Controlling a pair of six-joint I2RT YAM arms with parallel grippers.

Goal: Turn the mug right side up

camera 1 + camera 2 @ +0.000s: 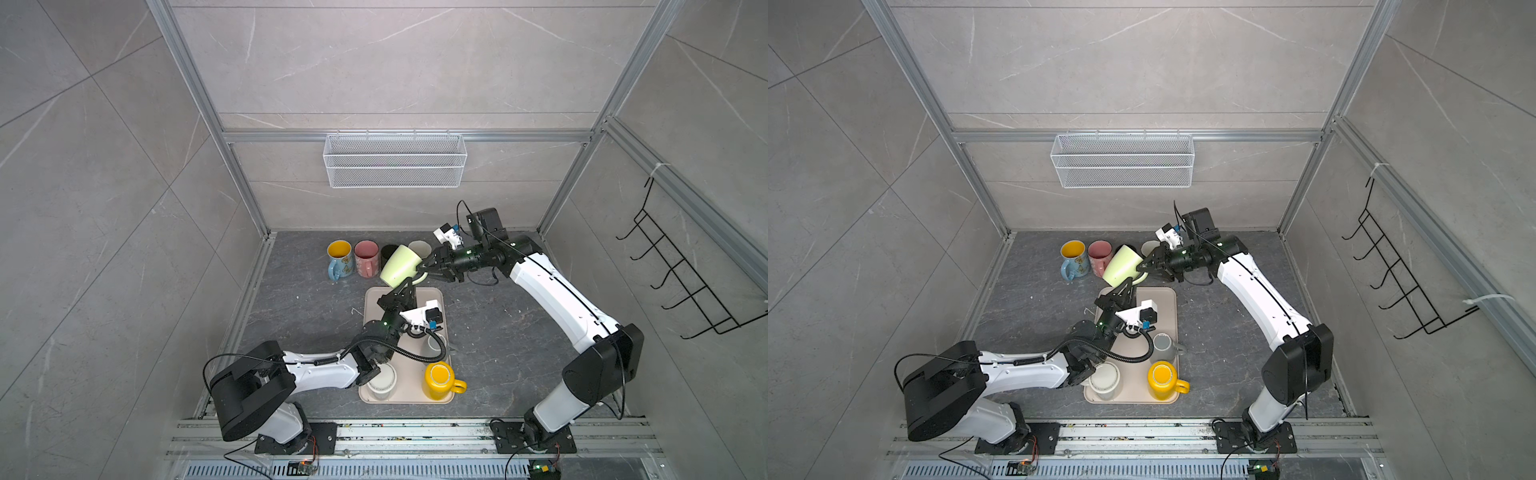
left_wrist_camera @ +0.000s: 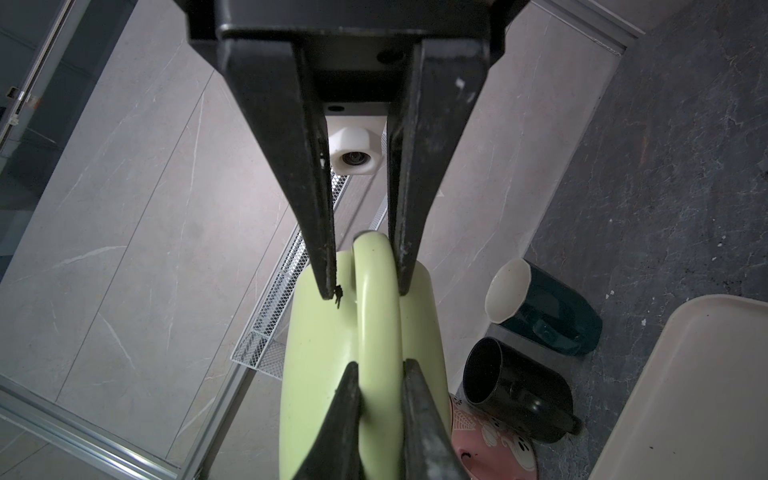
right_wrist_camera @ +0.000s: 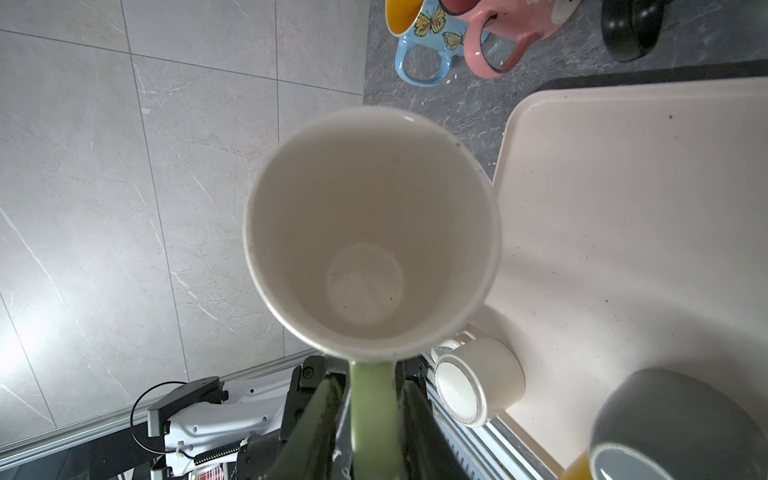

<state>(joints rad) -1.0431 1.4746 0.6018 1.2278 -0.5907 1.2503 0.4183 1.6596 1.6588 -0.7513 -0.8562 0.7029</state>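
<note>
Holding mug: in air, tilted, over bench betw tray & upright mugs.
L fingers: clamped on handle.
R fingers: straddling same handle, gap one side, not clamped.
Handover: I'm seating R firm before L is letting go, then rotating mouth up.

Top views high, facing down, wrist views close, probably sharing mug

On the dark grey marbled desk a beige tray is set toward the front, and behind it four upright mugs are lined up side by side: a blue butterfly mug, a pink mug, a black mug and a dark teal mug.
</note>
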